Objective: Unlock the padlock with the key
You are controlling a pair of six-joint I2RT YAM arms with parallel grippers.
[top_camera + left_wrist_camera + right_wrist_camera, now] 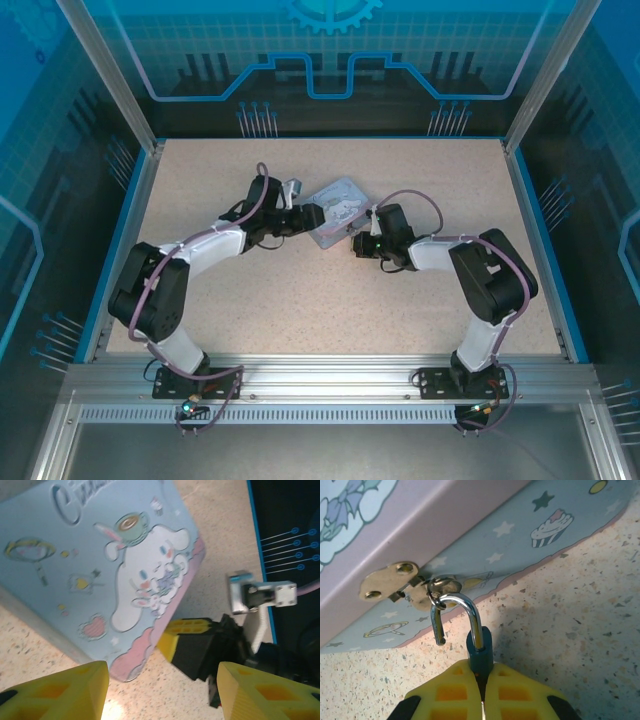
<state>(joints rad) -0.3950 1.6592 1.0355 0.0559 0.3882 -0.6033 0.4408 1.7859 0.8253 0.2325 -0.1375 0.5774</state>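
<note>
Speckled beige surface (330, 310), blue-lit panel walls (60, 150) all round, an aluminium frame (320, 375) along the bottom of the top view. The cartoon tin (338, 208) sits upper centre, and both arms fold in on it: left arm (200, 250) from the left, right arm (450, 255) from the right. There's plenty of bare surface below them and out to the blue rim (540, 240) on either side.

On the right wrist view, the padlock (480, 650) is at bottom centre, teal body, with the right jaws clamped tight on it and the yellow fingers (452, 690) pressed together around it. Its shackle (465, 605) hooks through the tin's hasp ring (442, 586), the shorter leg hanging free of the body.

On the left wrist view, the left jaws are wide apart, one yellow finger (65, 690) in each bottom corner, gripping nothing, the tin lid just beyond.
</note>
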